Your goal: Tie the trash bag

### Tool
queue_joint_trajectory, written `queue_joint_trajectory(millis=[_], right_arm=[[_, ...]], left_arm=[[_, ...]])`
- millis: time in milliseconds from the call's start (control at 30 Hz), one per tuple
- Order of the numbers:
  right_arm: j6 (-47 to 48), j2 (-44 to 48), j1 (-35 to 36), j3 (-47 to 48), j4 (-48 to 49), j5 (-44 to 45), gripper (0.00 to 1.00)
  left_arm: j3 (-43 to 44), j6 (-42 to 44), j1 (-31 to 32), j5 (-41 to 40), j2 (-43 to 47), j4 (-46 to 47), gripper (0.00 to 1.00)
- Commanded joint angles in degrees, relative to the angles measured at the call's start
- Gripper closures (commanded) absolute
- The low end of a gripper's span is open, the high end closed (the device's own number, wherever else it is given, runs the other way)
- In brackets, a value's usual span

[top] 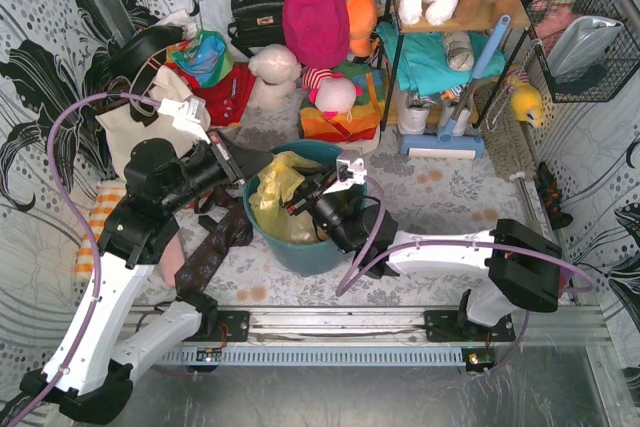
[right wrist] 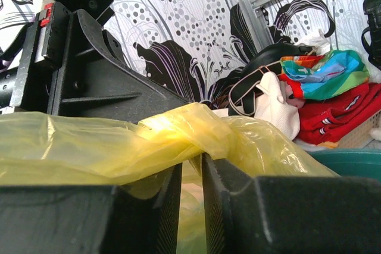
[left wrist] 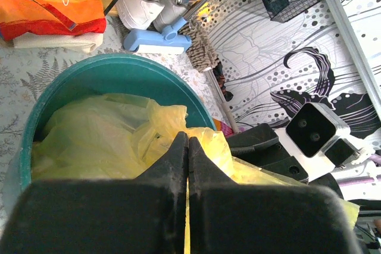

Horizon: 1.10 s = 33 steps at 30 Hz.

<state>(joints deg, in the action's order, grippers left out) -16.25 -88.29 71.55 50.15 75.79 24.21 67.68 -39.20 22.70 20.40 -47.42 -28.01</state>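
The trash bag (top: 275, 192), thin crinkly yellow plastic, sits in the teal round bin (top: 310, 252) at mid table. My left gripper (top: 255, 169) reaches in from the bin's left rim. In the left wrist view its jaws (left wrist: 188, 138) are pressed together with a sliver of yellow film pinched between them, above the bag (left wrist: 95, 141) and the bin rim (left wrist: 107, 66). My right gripper (top: 303, 197) comes in from the right. Its jaws (right wrist: 191, 168) stand a narrow gap apart, and a twisted strand of the bag (right wrist: 178, 132) lies across their tips.
A white tote bag (top: 140, 132) and a brown strap-like cloth (top: 215, 242) lie left of the bin. Soft toys, bags and folded clothes crowd the back (top: 315, 22). A shelf (top: 450, 47) and a wire basket (top: 590, 42) stand at the right, with a blue brush (top: 445, 147) below.
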Motion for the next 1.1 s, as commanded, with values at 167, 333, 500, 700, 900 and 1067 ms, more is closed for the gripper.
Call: queue_joint_trajectory(millis=[167, 333, 500, 700, 900, 1067], right_arm=[[-5.6, 7.6, 0.2, -2.1, -6.9, -0.7, 0.79], [-8.4, 11.8, 0.2, -2.7, -14.9, 0.3, 0.81], [-10.8, 16.1, 0.2, -2.7, -23.6, 0.1, 0.81], [-15.0, 22.3, 0.2, -2.5, -35.3, 1.0, 0.81], [-21.2, 28.0, 0.2, 2.5, -54.9, 3.4, 0.81], [-26.2, 30.5, 0.2, 9.2, -70.2, 3.8, 0.73]], left_arm=[[-0.6, 0.5, -0.2, -0.6, 0.5, 4.1, 1.00], [-0.6, 0.5, -0.2, -0.6, 0.3, 4.2, 1.00], [-0.7, 0.6, -0.2, -0.5, 0.2, 4.1, 1.00], [-1.1, 0.5, -0.2, -0.5, 0.3, 4.4, 1.00], [-1.4, 0.4, -0.2, -0.5, 0.2, 4.7, 1.00], [-2.0, 0.4, -0.2, -0.4, 0.3, 4.9, 1.00]])
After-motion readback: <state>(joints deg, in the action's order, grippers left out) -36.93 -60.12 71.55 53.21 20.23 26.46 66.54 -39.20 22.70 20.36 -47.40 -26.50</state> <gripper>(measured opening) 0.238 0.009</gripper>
